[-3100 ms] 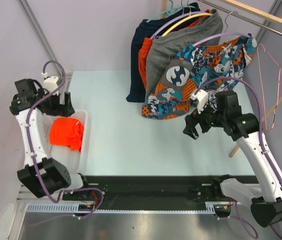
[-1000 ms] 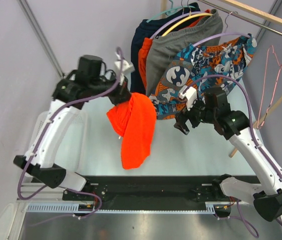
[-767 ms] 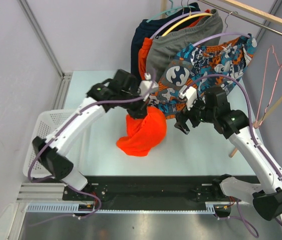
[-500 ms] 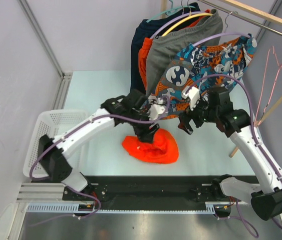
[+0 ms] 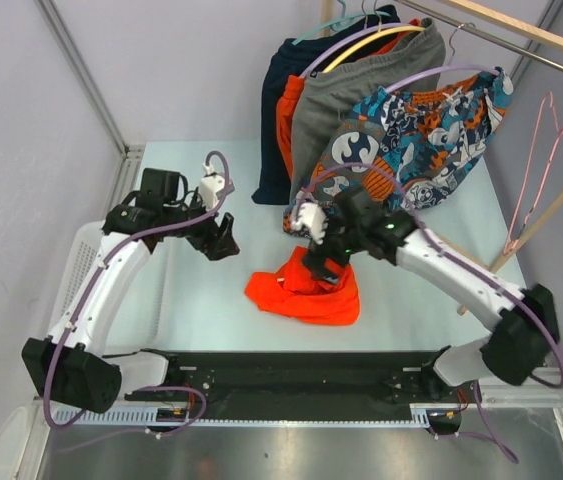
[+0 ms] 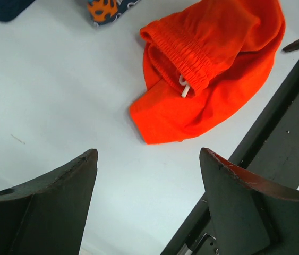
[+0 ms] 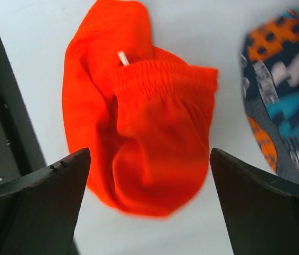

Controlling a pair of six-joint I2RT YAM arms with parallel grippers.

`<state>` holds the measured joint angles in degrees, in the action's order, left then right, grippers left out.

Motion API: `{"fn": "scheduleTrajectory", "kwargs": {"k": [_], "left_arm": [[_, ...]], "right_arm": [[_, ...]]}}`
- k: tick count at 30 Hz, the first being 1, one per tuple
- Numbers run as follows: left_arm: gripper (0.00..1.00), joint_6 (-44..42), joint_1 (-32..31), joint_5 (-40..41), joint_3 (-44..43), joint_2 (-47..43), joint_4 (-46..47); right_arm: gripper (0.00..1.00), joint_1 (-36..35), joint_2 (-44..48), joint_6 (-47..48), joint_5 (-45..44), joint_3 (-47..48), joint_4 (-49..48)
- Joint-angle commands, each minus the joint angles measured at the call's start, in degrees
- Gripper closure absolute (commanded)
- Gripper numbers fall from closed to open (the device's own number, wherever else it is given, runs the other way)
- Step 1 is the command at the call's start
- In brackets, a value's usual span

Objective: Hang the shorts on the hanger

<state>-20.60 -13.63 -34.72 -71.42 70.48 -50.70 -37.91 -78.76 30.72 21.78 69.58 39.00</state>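
Right claw hangs over the far edge of the shorts with its jaws spread wide and nothing clamped between them. In its wrist view the claw looks down at a slant on the shorts, the orange cloth filling the gap between the two dark fingers. The left claw is well to the left of the shorts, above bare table. Its jaws are also apart and hold nothing. Its wrist view shows the claw over pale table, with the shorts lying beyond it.

The shorts lie crumpled in a heap on the table, close to the near edge and a little right of the middle. The gathered waistband faces up, and a short end of white drawstring pokes out from it.

The pink hanger hangs at the far right, well apart from the shorts and from both claws, with nothing on it. Patterned shorts and grey shorts hang from the rail at the far side. The lower edge of the patterned pair is just beyond the right claw.
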Motion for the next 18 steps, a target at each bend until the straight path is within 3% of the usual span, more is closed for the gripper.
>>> {"fn": "scheduleTrajectory", "kwargs": {"k": [1,7,10,11,13,14,15,18], "left_arm": [[0.18,0.03,1.41,0.0,3.2,-3.76,0.95],[0.17,1.79,2.38,2.81,5.67,-6.76,0.6],[0.16,2.41,3.69,3.25,6.55,-7.28,0.51],[0.16,2.49,4.22,3.17,6.55,-7.2,0.6],[0.17,2.84,5.89,2.38,6.56,-6.41,0.86],[0.18,3.28,7.2,2.03,6.47,-6.14,1.12],[0.18,3.37,7.73,0.98,6.29,-5.79,1.3],[0.19,3.99,9.14,-0.52,5.33,-3.95,2.44]], "right_arm": [[0.0,-5.59,-8.14,4.96,-7.0,3.19,-8.67],[0.01,-7.0,-19.84,7.07,-9.83,6.97,-8.87],[0.26,-6.65,-23.27,8.74,-9.57,8.37,-6.31],[0.47,-6.74,-23.45,9.0,-9.56,8.9,-6.05],[0.68,-5.95,-22.85,8.31,-8.08,11.18,-6.22],[0.88,-5.69,-22.23,6.74,-6.16,12.5,-6.39],[0.98,-5.51,-21.53,5.76,-5.7,14.86,-7.44],[1.0,-3.58,-17.93,0.17,0.7,19.53,-9.98]]}}
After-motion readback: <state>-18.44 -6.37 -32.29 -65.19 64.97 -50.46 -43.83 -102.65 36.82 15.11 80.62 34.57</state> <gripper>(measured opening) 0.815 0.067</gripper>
